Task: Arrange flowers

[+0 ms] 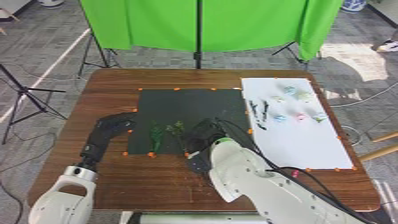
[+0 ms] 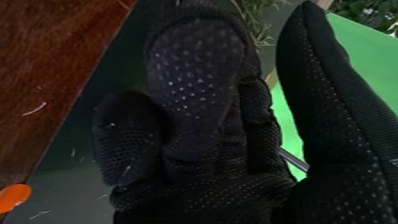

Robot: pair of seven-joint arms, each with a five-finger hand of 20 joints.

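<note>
Inspecting stems (image 1: 156,136) on the mat (image 1: 182,106), we judge them spaced for picking. Right hand (image 2: 197,125): fingers nearly closed, apparently empty.

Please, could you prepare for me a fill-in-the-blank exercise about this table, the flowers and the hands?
1. Green stems lie ____ the left hand and the right hand.
2. The white sheet is on the ____ side of the dark mat in the head view.
3. The pink flower lies on the ____ sheet.
4. The cloth hanging behind the table is coloured ____.

Missing words: between; right; white; green.
</note>
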